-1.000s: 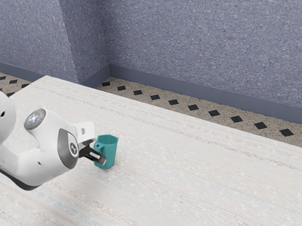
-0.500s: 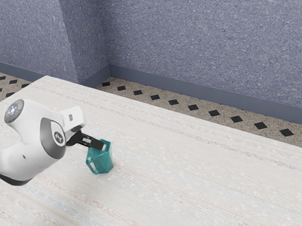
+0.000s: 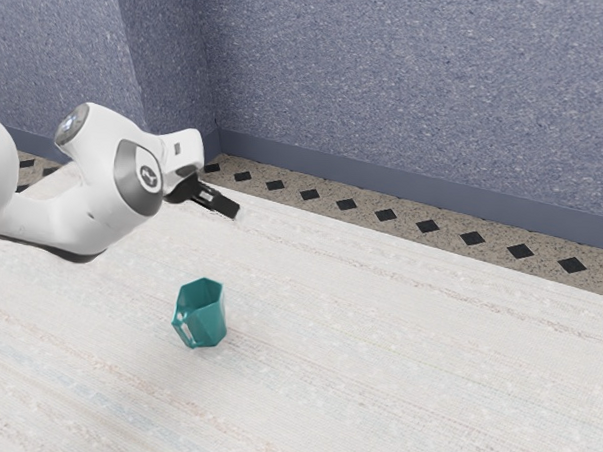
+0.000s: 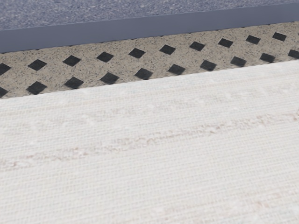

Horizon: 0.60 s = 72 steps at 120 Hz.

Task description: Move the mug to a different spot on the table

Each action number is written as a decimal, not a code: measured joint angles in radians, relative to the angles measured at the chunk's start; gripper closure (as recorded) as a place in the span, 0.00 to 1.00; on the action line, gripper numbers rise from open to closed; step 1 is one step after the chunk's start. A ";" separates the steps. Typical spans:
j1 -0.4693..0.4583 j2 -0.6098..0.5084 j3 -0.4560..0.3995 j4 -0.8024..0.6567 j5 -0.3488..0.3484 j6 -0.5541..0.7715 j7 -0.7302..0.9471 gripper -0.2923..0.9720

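Mug (image 3: 200, 315), teal, faceted and leaning, sits on the pale table (image 3: 425, 372) at lower centre-left, well below the empty gripper (image 3: 230, 210), open or clenched unclear.

There was one teal faceted mug (image 3: 200, 314), one pale wood-grain bench (image 3: 396, 350) and one black robot hand (image 3: 228, 208).

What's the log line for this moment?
mug: tilted on table, unheld | gripper: raised, apart from mug, holding nothing
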 joint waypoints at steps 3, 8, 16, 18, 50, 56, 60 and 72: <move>0.003 0.011 0.012 0.035 0.048 -0.044 -0.003 0.23; 0.012 0.020 0.024 0.096 0.151 -0.121 -0.018 0.23; 0.017 0.022 0.029 0.182 0.312 -0.246 -0.058 0.23; 0.018 0.021 0.026 0.203 0.354 -0.277 -0.071 0.23; -0.036 -0.007 -0.062 0.552 0.782 -0.742 -0.310 0.23; -0.055 -0.007 -0.068 0.595 0.813 -0.810 -0.351 0.23; -0.066 -0.007 -0.071 0.610 0.828 -0.847 -0.376 0.23; -0.088 -0.006 -0.073 0.638 0.855 -0.931 -0.444 0.23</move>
